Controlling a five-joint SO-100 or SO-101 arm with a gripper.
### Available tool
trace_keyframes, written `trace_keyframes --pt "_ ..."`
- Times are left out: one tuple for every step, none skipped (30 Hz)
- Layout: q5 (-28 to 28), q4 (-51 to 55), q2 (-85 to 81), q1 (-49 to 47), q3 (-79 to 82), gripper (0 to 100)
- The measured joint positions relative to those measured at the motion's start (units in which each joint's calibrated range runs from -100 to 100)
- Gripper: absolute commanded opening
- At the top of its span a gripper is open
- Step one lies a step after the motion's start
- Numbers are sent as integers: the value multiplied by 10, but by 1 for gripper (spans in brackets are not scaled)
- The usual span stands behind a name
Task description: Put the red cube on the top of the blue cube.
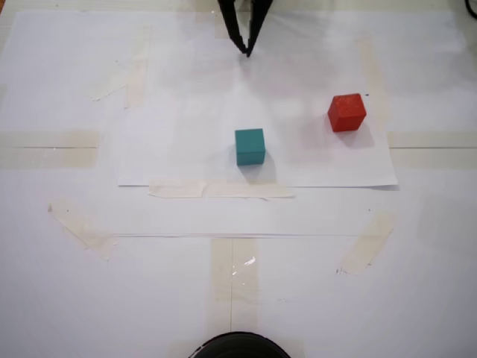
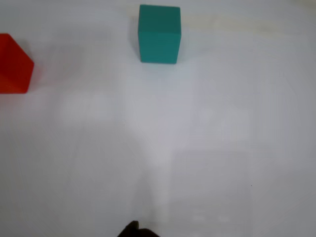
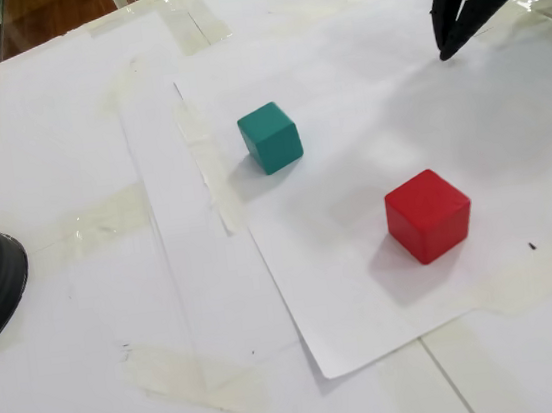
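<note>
No brand, label or readable writing shows on either cube or on the white paper sheets (image 1: 186,104) taped over the counter (image 1: 45,313); both cubes have plain matte faces. Going left to right in a fixed view from the front, strips of beige tape (image 1: 48,148) hold the paper down at the left edge, then the blue cube (image 1: 250,146) sits near the middle of the top sheet, and the red cube (image 1: 347,112) rests to its right and a little farther back, well apart from it. Both stand flat on the paper, and neither is touched by anything. The gripper (image 1: 246,51) hangs at the top edge of that view, behind the blue cube, its two dark fingers angling down to tips that nearly meet; it holds nothing. In the other fixed view the gripper (image 3: 444,45) comes in at the upper right with its tips pointing down above the paper, away from both cubes, while the blue cube (image 3: 271,138) is left of and beyond the red cube (image 3: 428,215). In the wrist view the red cube (image 2: 15,66) is cut off by the left edge and the blue cube (image 2: 159,34) sits at top centre.
</note>
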Motion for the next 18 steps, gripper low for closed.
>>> trace_keyframes --pt "0 0 0 0 0 0" --pt "0 0 0 0 0 0" --pt "0 0 0 0 0 0" --pt "0 0 0 0 0 0" --pt "2 0 0 0 0 0" --pt "2 0 0 0 0 0" --pt "3 0 0 0 0 0" --pt "3 0 0 0 0 0" --pt "3 0 0 0 0 0" --pt "3 0 0 0 0 0" --pt "3 0 0 0 0 0" --pt "3 0 0 0 0 0" --pt "3 0 0 0 0 0" --pt "3 0 0 0 0 0" --pt "3 0 0 0 0 0" --pt "3 0 0 0 0 0" --pt "3 0 0 0 0 0" --pt "3 0 0 0 0 0"
